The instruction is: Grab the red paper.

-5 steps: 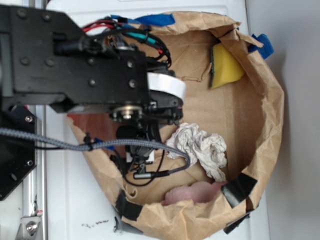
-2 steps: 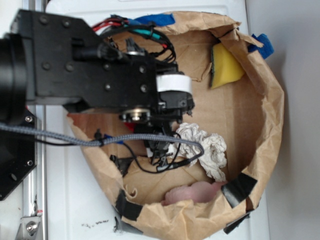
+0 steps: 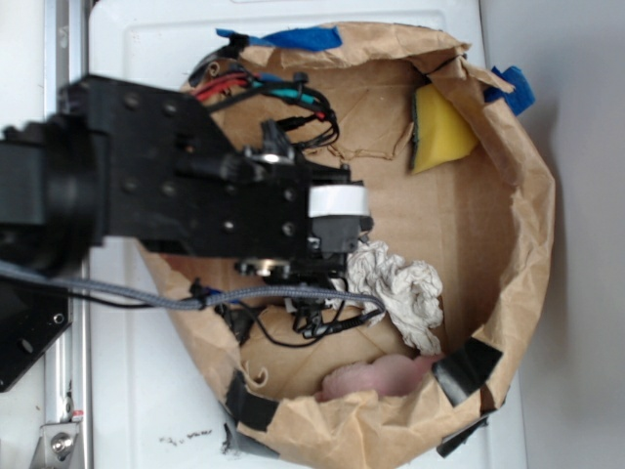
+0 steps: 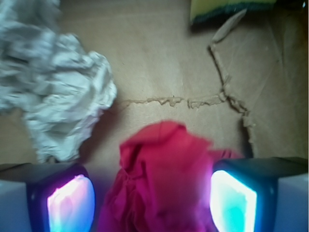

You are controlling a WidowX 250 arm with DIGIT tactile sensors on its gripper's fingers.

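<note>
In the wrist view the red paper, a creased bright red wad, lies on the brown floor between the fingers of my gripper. The left pad stands a little apart from it and the right pad is close against its edge. The jaws are open on either side of the wad. In the exterior view the black arm reaches over the brown paper bag and hides both the red paper and the fingertips.
An off-white wrinkled wad lies just left of the red paper in the wrist view. A yellow sponge sits at the far side, a pale pink lump by the bag's near wall. The floor has a torn seam.
The arm has swung further over the bag and shifted down and right, so the wrist now sits next to the off-white wad. Nothing else in the bag has moved.
</note>
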